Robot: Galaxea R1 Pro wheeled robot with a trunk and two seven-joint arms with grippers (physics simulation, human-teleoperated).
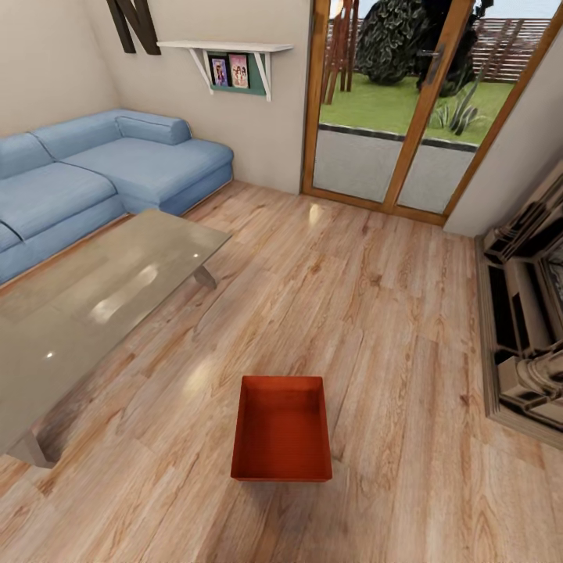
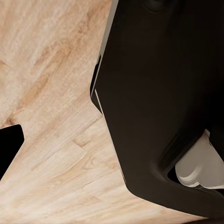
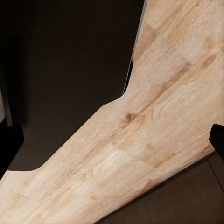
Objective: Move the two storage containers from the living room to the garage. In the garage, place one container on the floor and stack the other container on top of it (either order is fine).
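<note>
The wood plank floor [image 1: 375, 313] of the living room spans the head view and also appears in both wrist views [image 2: 51, 140] [image 3: 154, 121].

The blue corner sofa [image 1: 102, 172] occupies the 10 o'clock area, set against the beige walls. The wood-framed glass doors [image 1: 399, 102] stand at 1 o'clock, with lawn and a fence visible through the panes. The glass coffee table [image 1: 86, 305] lies at 9 o'clock, just beside the sofa front. The fireplace [image 1: 528, 313] runs along the 3 o'clock edge.

One storage container [image 1: 282, 428] rests on the plank floor at 6 o'clock from picture centre, open side up, orange-red, with nothing visible inside. It sits well apart from the coffee table and the fireplace. Nothing touches it.

A white wall shelf [image 1: 227, 48] at 11 o'clock carries two small framed pictures [image 1: 229, 70].

Left wrist view: a large dark robot body part [image 2: 163, 93] sits close to the camera, above the planks. Right wrist view: a similar dark body part [image 3: 60, 70] covers one side. Left claw state: cannot tell. Right claw state: cannot tell.
</note>
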